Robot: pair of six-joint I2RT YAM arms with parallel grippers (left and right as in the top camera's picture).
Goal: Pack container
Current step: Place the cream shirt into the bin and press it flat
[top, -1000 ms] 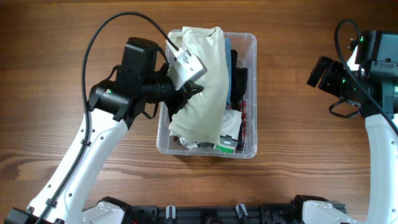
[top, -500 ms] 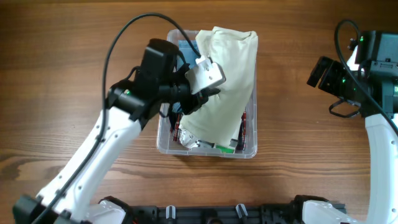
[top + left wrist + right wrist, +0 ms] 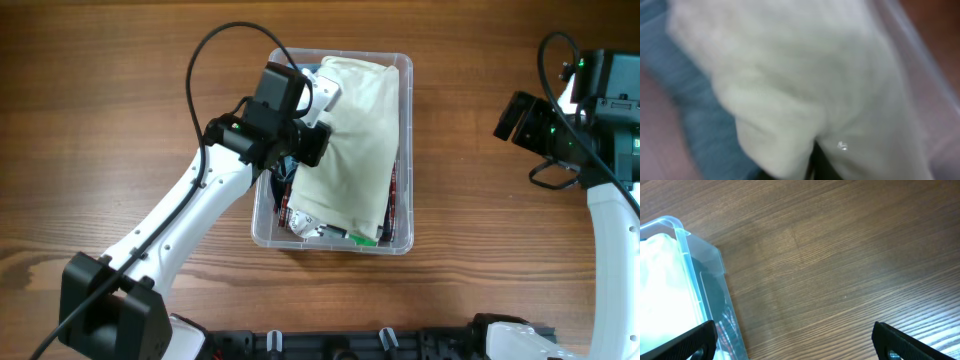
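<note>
The container, a clear plastic bin, stands at the table's middle. A cream garment lies lengthwise on top of the clothes inside it. My left gripper is at the garment's left edge inside the bin, opening to let go of a fold of it. In the left wrist view the cream garment fills the frame, with blue cloth on the left and the bin wall on the right. My right gripper is open and empty, off to the right of the bin above bare wood.
Under the cream garment lie a red-patterned dark garment and a white and green item. The bin's corner shows at the left of the right wrist view. Wood table surrounds the bin.
My left gripper lowered the cream garment, and the garment now lies flatter along the bin's right side. The right arm has not moved.
</note>
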